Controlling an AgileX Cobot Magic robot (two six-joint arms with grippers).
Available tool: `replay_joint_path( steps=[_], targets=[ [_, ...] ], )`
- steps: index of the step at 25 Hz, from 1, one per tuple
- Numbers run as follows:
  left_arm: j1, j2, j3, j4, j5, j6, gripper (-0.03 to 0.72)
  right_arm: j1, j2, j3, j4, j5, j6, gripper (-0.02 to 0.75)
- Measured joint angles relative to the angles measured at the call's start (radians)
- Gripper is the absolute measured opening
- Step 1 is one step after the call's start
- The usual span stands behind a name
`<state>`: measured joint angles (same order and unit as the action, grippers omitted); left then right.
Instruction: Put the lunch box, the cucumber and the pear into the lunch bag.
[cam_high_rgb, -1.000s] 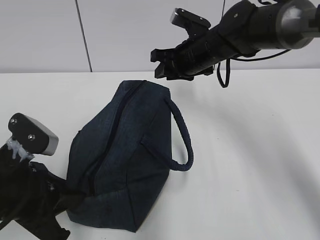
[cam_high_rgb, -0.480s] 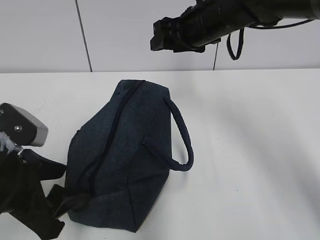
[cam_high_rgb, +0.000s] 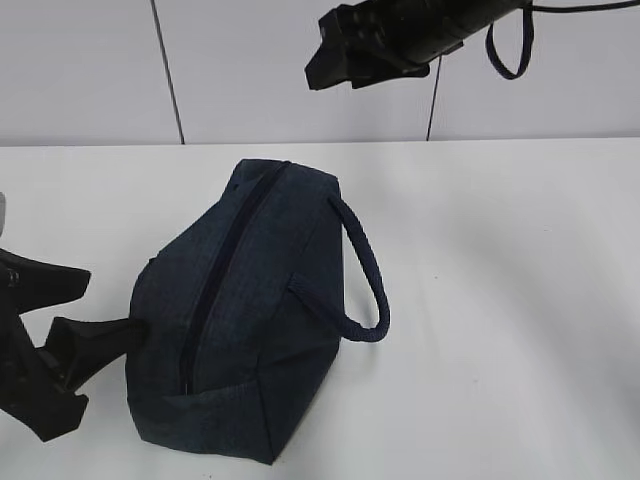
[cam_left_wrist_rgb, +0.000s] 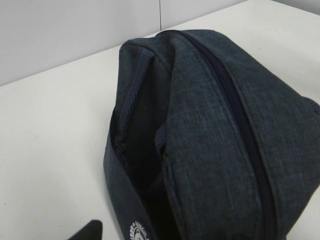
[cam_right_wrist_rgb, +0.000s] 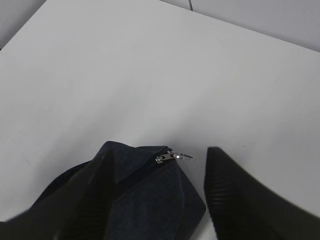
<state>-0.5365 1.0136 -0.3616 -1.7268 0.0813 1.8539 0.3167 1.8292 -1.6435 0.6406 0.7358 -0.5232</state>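
Navy fabric fills the middle of the white table (cam_high_rgb: 520, 260): the lunch bag (cam_high_rgb: 240, 310) lies on its side, its zipper (cam_high_rgb: 222, 270) drawn shut along the whole top seam and its loop handle (cam_high_rgb: 362, 270) drooping toward the right. No lunch box, cucumber or pear shows in any view, so presumably they are inside or out of frame – the pictures cannot say which.

At the near end the left gripper (cam_high_rgb: 95, 305) stands with its fingers spread, one of them just touching or almost touching the bag's end panel; it holds nothing. Over the far end the right gripper (cam_high_rgb: 322, 55) hangs well above the bag, and its wrist view shows two dark fingers (cam_right_wrist_rgb: 240, 200) parted on either side of the bag's corner, with the metal zipper pull (cam_right_wrist_rgb: 175, 156) lying free between them.

The risks, as I judge them: the soft bag is unsupported and may slump or roll if a finger catches the cloth – and the small flat pull could slip from a pinch if anyone goes for it again
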Motion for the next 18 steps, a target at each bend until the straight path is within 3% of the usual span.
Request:
replay_joint_path(
  steps=[10,12,15,18],
  targets=[
    [-0.002,-0.039,0.0,0.155,0.096,-0.006,0.446,0.0,-0.053,0.0,-0.04,0.101,0.033,0.434],
    [-0.002,-0.042,0.0,0.233,0.13,-0.038,0.446,0.0,-0.054,0.0,-0.041,0.113,0.042,0.431],
    [-0.002,-0.043,-0.032,0.497,0.241,-0.244,0.439,0.0,-0.054,0.0,-0.043,0.12,0.056,0.431],
    [-0.006,-0.046,-0.117,0.94,0.368,-0.668,0.411,0.0,-0.054,0.0,-0.043,0.135,0.063,0.431]
  ],
)
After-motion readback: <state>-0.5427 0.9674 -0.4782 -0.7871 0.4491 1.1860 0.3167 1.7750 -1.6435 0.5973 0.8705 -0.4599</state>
